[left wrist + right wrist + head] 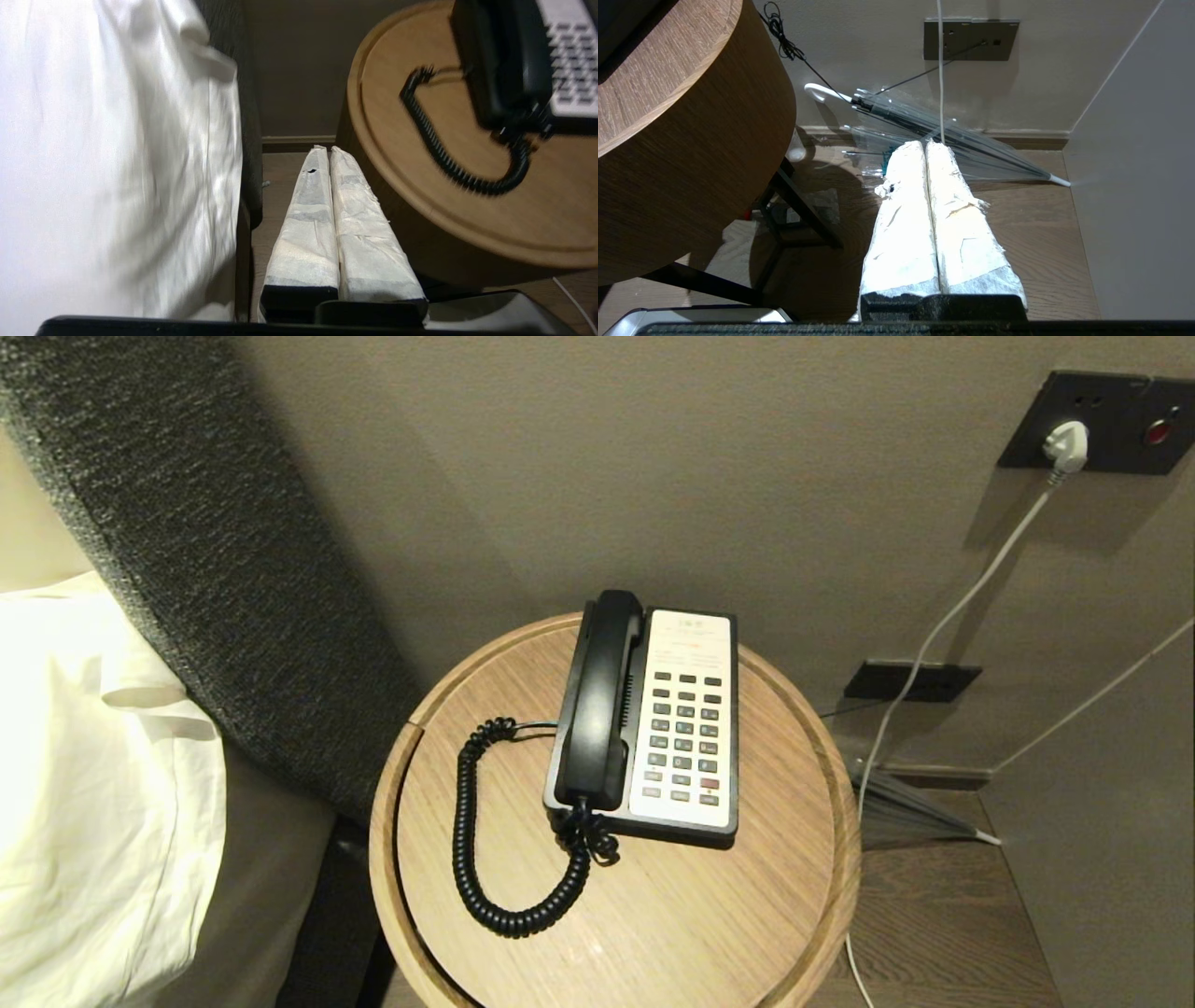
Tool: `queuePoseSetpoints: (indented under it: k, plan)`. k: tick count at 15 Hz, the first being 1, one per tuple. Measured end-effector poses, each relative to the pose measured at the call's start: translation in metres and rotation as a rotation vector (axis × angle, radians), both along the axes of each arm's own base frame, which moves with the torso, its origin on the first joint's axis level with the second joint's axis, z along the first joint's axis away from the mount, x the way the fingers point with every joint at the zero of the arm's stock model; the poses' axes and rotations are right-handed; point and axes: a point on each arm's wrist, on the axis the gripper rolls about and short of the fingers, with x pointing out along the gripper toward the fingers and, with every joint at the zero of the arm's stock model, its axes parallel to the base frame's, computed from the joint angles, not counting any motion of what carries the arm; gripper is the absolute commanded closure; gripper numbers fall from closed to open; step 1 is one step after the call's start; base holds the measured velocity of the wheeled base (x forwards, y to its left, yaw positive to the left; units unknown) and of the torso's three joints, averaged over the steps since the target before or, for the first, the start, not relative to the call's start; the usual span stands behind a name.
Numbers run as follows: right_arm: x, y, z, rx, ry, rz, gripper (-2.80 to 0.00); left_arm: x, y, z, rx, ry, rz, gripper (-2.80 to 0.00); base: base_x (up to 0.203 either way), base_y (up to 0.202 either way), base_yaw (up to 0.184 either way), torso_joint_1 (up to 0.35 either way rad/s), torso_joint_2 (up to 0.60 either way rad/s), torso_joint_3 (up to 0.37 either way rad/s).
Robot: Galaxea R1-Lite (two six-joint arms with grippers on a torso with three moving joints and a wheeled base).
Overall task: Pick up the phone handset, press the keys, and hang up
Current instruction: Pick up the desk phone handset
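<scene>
well apart | phone handset [597, 695] on base | left fingers [329, 154] closed, off-table

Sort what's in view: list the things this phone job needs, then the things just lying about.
For the job:
- phone handset, resting on its cradle
- phone base with keypad
- coiled cord
- left gripper, shut, beside the round wooden table

Lying about:
- clear umbrella on the floor
- white plug in the wall socket
- white bedding
- right gripper, shut, low by the floor
</scene>
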Motion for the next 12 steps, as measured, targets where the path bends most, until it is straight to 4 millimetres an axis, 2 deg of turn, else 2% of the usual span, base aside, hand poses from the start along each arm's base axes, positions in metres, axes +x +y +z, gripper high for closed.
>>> queuePoseSetpoints:
  k: [3, 5, 7, 9, 12]
  plan:
    - [0.0, 0.0, 0.0, -0.001, 0.0, 0.0, 0.0, 0.05, -0.001, 0.084, 0.001, 0.084, -0.082, 0.0, 0.0, 0.0, 0.0, 0.0, 0.0, 0.0]
    - [0.0, 0.0, 0.0, 0.0, 0.0, 0.0, 0.0, 0.094, -0.01, 0.111, 0.008, 0.204, -0.175, 0.0, 0.0, 0.0, 0.0, 0.0, 0.0, 0.0]
    - [0.0, 0.0, 0.0, 0.0, 0.0, 0.0, 0.0, 0.129, -0.034, 0.119, 0.038, 0.308, -0.281, 0.0, 0.0, 0.0, 0.0, 0.0, 0.0, 0.0]
    - [0.0, 0.0, 0.0, 0.0, 0.0, 0.0, 0.0, 0.16, -0.073, 0.121, 0.066, 0.393, -0.345, 0.0, 0.0, 0.0, 0.0, 0.0, 0.0, 0.0]
    - [0.0, 0.0, 0.0, -0.001, 0.0, 0.0, 0.0, 0.196, -0.128, 0.114, 0.076, 0.479, -0.29, 0.0, 0.0, 0.0, 0.0, 0.0, 0.0, 0.0]
